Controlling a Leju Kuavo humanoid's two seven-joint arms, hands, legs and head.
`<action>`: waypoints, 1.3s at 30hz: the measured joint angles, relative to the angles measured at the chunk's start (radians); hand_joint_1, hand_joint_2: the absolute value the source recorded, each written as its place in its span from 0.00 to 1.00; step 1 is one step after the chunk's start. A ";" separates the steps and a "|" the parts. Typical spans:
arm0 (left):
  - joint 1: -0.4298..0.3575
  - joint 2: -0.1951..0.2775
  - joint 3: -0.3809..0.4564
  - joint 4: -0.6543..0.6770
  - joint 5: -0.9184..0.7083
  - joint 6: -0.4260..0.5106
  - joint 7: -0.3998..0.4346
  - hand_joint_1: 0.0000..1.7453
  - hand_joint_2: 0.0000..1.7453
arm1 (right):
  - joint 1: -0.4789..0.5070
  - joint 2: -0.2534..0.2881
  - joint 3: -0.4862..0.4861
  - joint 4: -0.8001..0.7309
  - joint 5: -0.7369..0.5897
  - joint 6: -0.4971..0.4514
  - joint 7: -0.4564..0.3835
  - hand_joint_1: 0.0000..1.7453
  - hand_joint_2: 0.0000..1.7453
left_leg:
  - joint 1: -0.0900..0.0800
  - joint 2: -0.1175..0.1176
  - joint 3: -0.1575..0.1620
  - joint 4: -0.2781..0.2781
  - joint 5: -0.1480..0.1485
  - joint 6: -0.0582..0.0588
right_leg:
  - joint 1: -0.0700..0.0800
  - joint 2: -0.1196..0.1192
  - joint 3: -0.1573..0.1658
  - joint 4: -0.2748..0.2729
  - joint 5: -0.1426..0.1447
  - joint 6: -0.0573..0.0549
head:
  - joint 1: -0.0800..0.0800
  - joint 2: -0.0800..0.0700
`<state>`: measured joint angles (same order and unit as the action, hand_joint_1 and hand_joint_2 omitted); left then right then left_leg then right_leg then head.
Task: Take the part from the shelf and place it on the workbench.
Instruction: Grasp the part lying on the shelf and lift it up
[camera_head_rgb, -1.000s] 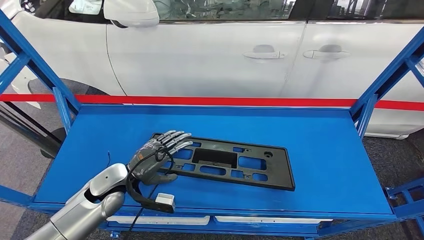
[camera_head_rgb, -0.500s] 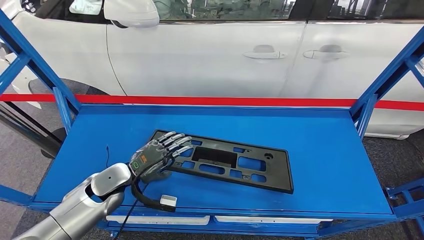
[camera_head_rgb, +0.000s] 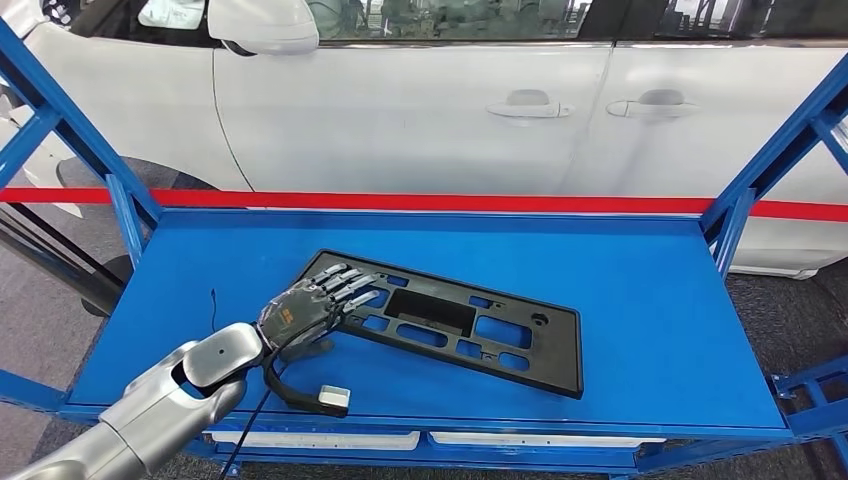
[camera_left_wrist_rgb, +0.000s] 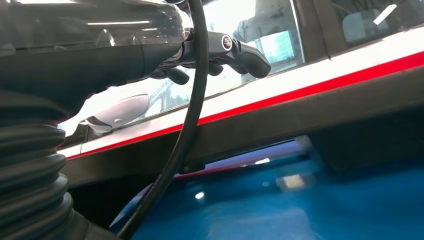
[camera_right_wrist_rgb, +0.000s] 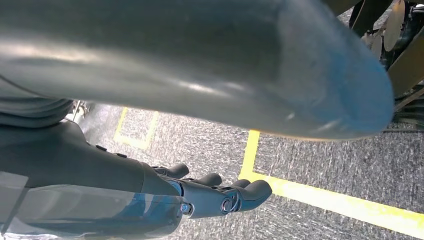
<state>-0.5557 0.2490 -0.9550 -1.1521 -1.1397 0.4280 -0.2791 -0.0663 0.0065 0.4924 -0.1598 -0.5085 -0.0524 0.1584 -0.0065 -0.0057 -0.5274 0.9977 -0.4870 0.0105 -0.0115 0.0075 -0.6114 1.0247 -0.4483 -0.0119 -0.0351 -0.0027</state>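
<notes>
The part (camera_head_rgb: 470, 335) is a flat black plastic plate with several cut-outs, lying on the blue shelf (camera_head_rgb: 650, 300). My left hand (camera_head_rgb: 305, 310) grips its left end, fingers spread over the top and thumb underneath. That end is raised a little off the shelf, so the plate tilts while its right end still rests on the blue surface. In the left wrist view the fingers (camera_left_wrist_rgb: 220, 47) reach over the dark edge of the part (camera_left_wrist_rgb: 325, 115). My right hand (camera_right_wrist_rgb: 210, 192) hangs above the floor with its fingers loosely extended and nothing in it.
A white car (camera_head_rgb: 420, 110) with a red strip stretched in front of it stands close behind the shelf. Blue frame posts rise at the left (camera_head_rgb: 70, 130) and right (camera_head_rgb: 770, 160). A small white module (camera_head_rgb: 333, 400) hangs on a cable by my wrist. Grey floor carries a yellow line (camera_right_wrist_rgb: 320, 192).
My left hand has closed on the plate's left end and raised it. The plate has tilted and turned slightly, with its right end staying on the shelf.
</notes>
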 joint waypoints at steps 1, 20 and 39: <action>-0.003 -0.003 -0.001 0.005 0.000 -0.006 0.001 0.00 1.00 | 0.000 0.000 0.001 0.000 0.000 0.000 0.000 0.00 0.00 | 0.000 0.000 0.000 0.000 0.000 0.000 | 0.000 0.000 0.000 0.000 0.000 0.000 | 0.000 0.000; -0.066 -0.074 -0.021 0.096 0.058 -0.128 0.023 0.00 1.00 | -0.001 0.000 0.003 0.000 -0.001 0.009 0.002 0.00 0.00 | 0.000 0.000 0.002 0.000 0.000 0.000 | 0.000 -0.001 0.004 0.000 0.000 0.000 | 0.000 0.000; -0.081 -0.105 -0.052 0.117 0.075 -0.167 0.016 0.93 1.00 | -0.002 0.000 0.018 0.000 -0.003 0.010 0.003 0.00 0.00 | 0.000 0.000 0.003 0.000 0.000 0.000 | 0.000 -0.001 0.004 0.000 0.000 0.000 | 0.000 0.000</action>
<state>-0.6370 0.1435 -1.0073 -1.0349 -1.0647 0.2611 -0.2635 -0.0684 0.0065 0.5101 -0.1598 -0.5115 -0.0420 0.1616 -0.0066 -0.0058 -0.5244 0.9977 -0.4870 0.0106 -0.0118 0.0066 -0.6074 1.0246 -0.4482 -0.0118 -0.0351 -0.0027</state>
